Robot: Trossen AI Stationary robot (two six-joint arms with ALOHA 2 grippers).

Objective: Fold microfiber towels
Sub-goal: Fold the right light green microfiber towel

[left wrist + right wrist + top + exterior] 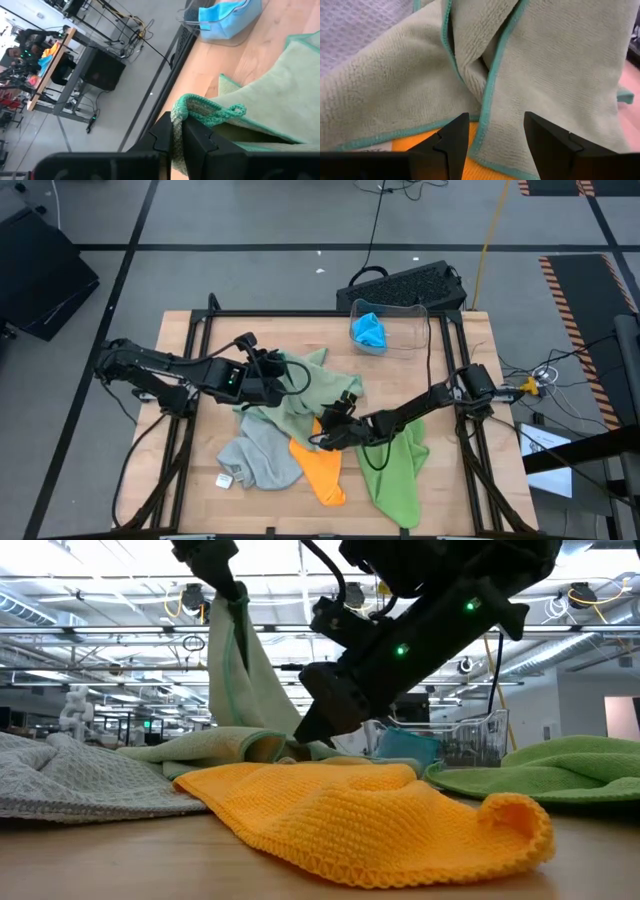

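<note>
Two claws work one sage towel (300, 395) amid a heap of cloths.
Left claw (282, 376) pinches its teal-edged corner aloft, seemingly to spread it; right claw (492, 135), spread, hovers low over its near edge. Grey towel (255, 460), orange towel (318, 470) and lime towel (395, 475) crowd the tabletop (470, 480); a blue towel (370, 332) sits in the far bin (415, 330).

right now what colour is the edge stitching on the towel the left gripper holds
Teal-green, on the sage green towel; clearest in the right wrist view.
</note>
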